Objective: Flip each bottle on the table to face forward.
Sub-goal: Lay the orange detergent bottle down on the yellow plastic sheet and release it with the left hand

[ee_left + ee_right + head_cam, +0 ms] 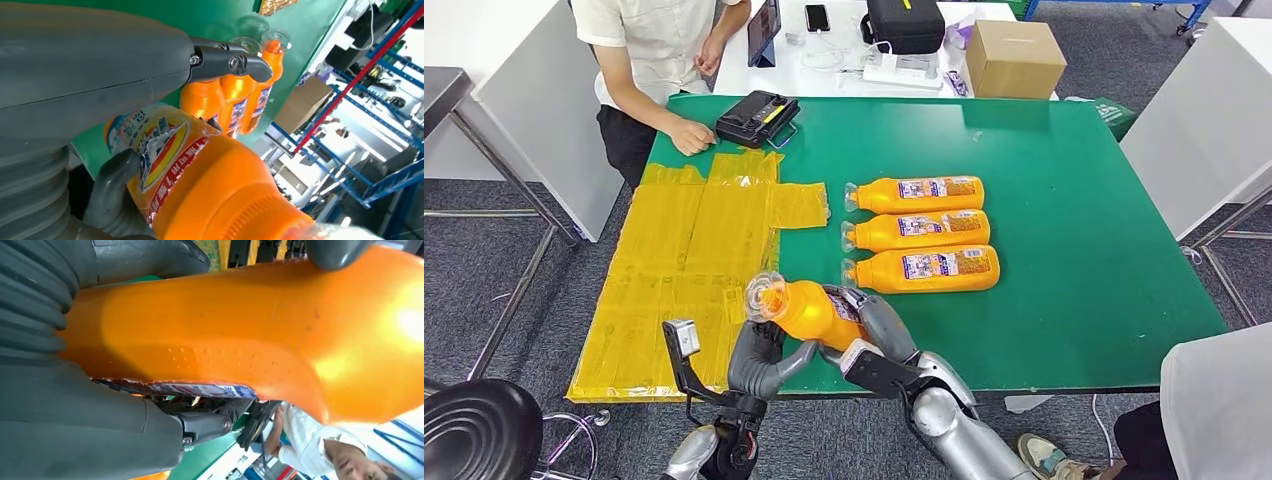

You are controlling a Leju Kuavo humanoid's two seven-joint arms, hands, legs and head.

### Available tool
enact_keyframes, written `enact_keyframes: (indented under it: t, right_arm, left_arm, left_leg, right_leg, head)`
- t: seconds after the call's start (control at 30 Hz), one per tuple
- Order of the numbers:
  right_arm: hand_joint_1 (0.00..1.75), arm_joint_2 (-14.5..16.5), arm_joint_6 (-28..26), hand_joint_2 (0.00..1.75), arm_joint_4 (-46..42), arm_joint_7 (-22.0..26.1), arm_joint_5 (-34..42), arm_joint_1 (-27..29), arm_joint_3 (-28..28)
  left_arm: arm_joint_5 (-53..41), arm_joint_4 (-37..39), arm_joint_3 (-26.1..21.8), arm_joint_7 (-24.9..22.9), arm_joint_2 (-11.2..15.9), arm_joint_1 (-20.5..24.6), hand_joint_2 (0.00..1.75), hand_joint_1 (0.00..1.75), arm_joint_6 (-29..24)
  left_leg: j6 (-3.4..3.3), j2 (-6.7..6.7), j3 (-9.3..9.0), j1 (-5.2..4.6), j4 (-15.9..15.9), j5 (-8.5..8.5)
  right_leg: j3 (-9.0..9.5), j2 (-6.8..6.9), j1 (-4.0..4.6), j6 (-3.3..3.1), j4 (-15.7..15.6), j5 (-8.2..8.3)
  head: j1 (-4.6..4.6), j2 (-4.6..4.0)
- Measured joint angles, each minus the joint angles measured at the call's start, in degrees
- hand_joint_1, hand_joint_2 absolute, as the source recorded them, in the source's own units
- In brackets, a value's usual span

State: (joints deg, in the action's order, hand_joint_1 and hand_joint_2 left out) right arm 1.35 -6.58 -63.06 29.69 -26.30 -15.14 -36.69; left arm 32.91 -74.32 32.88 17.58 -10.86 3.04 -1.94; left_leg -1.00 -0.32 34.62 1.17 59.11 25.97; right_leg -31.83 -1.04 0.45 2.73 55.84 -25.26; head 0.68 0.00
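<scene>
Three orange bottles lie side by side on the green table (1084, 200), caps to the left, labels up: far (919, 194), middle (921, 230), near (929, 268). A fourth orange bottle (809, 310) is lifted over the table's front edge, clear cap toward the left. My left hand (762, 362) holds it from below near the neck. My right hand (876, 335) wraps its body. The left wrist view shows the held bottle (200, 185) with its printed label, my left hand (75, 75) around it, and the row of three (235, 100) beyond. The right wrist view shows the bottle's plain orange side (250, 325) in my right hand (75, 415).
A yellow plastic sheet (694, 260) covers the table's left part. A black device (757, 117) lies at the far left, beside a seated person's hand (689, 135). A cardboard box (1014, 55) stands on the white table behind. Another person (1214, 400) is at the front right, a stool (479, 430) front left.
</scene>
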Motion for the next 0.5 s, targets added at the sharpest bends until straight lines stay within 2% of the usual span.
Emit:
enact_keyframes:
  t: [0.3, 0.5]
  right_arm:
    - [1.75, 0.2, 0.7, 1.75, 0.0, -0.7, 2.5, -1.1, -2.1]
    - [1.75, 0.2, 1.1, 1.75, 0.5, -2.0, 3.2, -2.1, -2.4]
  left_arm:
    - [2.0, -1.8, 0.0, 0.7, -0.1, -0.1, 1.75, 0.0, 0.4]
    - [2.4, -3.7, 0.4, 1.2, 0.5, -0.2, 1.75, 0.0, 6.0]
  left_leg:
    - [0.0, 0.0, 0.0, 0.0, 0.0, -0.01]
    - [0.01, 0.0, 0.01, 0.0, 0.0, -0.01]
  right_leg:
    - [-0.03, 0.0, 0.0, 0.0, 0.0, 0.0]
    - [-0.04, 0.0, -0.01, 0.0, 0.1, 0.0]
  head:
    - [-0.01, 0.0]
    - [-0.01, 0.0]
